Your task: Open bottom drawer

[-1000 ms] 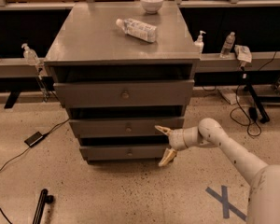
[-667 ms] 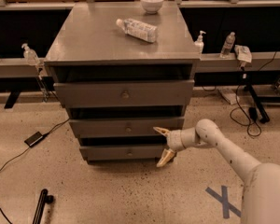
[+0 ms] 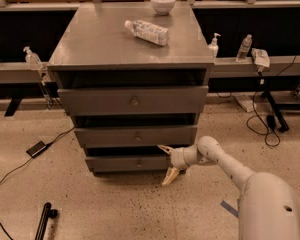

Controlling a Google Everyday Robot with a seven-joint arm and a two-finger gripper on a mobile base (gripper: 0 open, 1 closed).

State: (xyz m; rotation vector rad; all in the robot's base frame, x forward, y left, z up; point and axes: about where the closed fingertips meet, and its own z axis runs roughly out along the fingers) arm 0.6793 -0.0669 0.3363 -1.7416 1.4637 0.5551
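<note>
The bottom drawer is the lowest and narrowest grey front of the cabinet, with a small round knob at its centre. My gripper is at the drawer's right end, open, one fingertip above at the dark gap over the drawer and the other down near the floor. Nothing is held between the fingers. The white arm reaches in from the lower right.
A mid-sized drawer and a tall top drawer sit above. On the cabinet top lie a plastic bottle and a white bowl. Cables and a black adapter lie on the floor at left; blue tape is at right.
The gripper has shifted left, closer to the bottom drawer's right end. Its fingers stay spread. The drawers look unmoved.
</note>
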